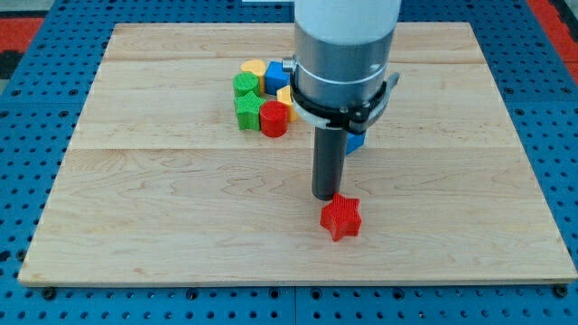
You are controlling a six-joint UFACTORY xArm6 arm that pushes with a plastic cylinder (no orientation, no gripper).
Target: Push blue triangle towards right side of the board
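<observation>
A blue block [356, 140] shows just right of my rod, near the board's middle. The arm hides most of it, so I cannot make out its shape. A second blue block [276, 76] sits in the cluster at the upper middle, partly behind the arm's body. My tip [325, 198] rests on the board below the hidden blue block. It is right at the upper left edge of a red star [340, 218].
The cluster left of the arm holds a yellow block [253, 68], two green blocks [245, 86] [247, 111], a red cylinder [274, 118] and a partly hidden yellow block [285, 96]. The wooden board [163, 208] lies on a blue pegboard.
</observation>
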